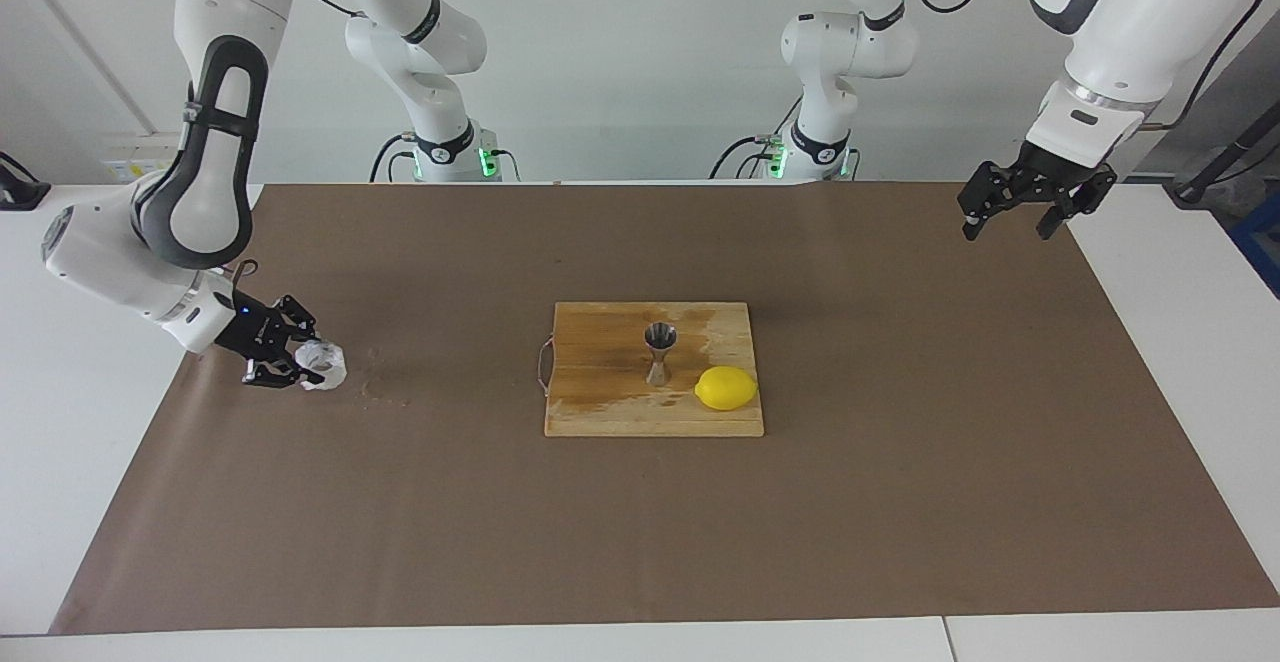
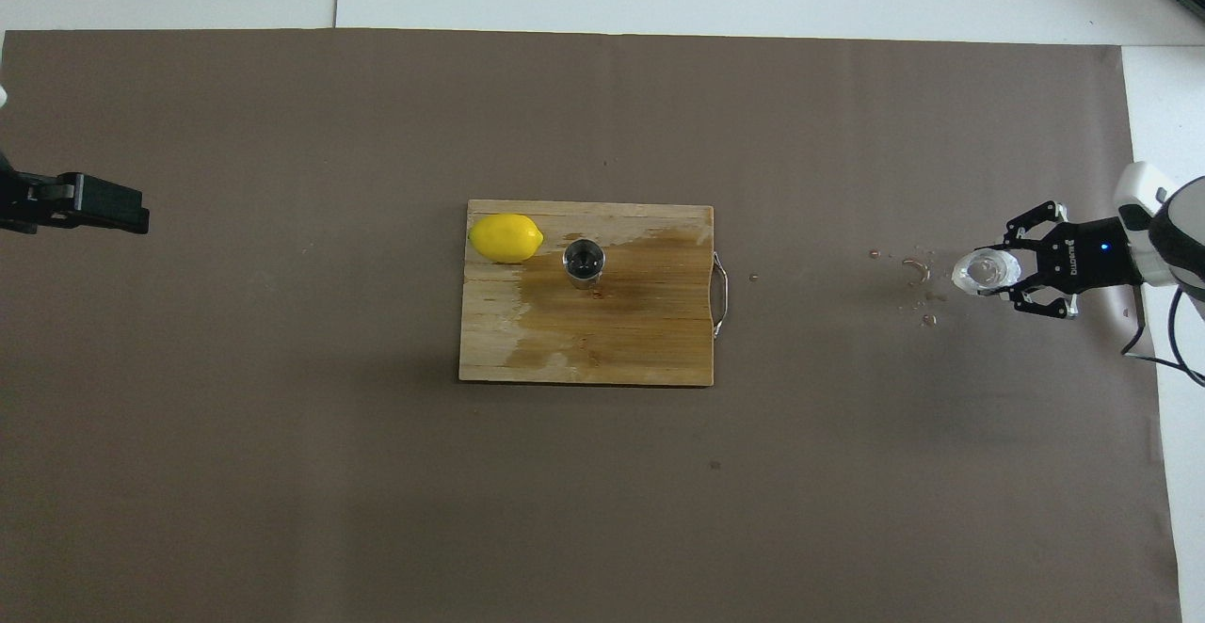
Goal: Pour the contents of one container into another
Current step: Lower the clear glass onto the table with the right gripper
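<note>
On the right gripper (image 2: 1000, 277) gripping the cup (image 2: 985, 272), white lettering, unreadable.

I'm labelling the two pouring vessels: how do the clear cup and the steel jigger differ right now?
The clear cup is squat, whitish and bumpy-walled; the jigger is shiny steel, hourglass-shaped and taller.
The cup is clamped in the right gripper at the right arm's end of the brown paper; the jigger stands free on the wooden board beside the lemon.
The left gripper waits open over the table's other end.
Both are small and upright.
</note>
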Robot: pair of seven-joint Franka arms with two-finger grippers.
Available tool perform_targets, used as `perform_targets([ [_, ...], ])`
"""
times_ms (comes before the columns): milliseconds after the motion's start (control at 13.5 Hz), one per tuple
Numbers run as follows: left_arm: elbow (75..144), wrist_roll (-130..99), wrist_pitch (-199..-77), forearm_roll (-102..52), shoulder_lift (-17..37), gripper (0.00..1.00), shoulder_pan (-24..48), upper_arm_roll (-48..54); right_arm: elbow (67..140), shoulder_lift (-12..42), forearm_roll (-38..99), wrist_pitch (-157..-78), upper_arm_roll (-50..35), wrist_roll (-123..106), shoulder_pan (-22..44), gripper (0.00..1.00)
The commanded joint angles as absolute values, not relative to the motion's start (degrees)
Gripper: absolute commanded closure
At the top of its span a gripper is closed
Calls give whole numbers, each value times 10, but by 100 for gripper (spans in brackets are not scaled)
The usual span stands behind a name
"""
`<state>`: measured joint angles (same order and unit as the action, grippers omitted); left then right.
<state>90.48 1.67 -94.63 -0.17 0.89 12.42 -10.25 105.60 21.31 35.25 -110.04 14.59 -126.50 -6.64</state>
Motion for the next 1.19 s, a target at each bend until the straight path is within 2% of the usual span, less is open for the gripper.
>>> perform_targets([
  [0, 924, 11, -945, 3, -8, 0, 125, -102, 1031, 229, 371, -1073, 154, -1291, -77, 89],
  [445, 924, 10, -945, 3, -8, 0, 125, -102, 1031, 243, 412, -1070, 156, -1300, -83, 81],
  [741, 924, 10, -945, 3, -8, 0, 125, -102, 1033, 244, 417, -1069, 156, -1301, -83, 63],
  [1112, 924, 11, -945, 3, -8, 0, 125, -102, 1034, 245, 431, -1070, 156, -1317, -82, 60],
])
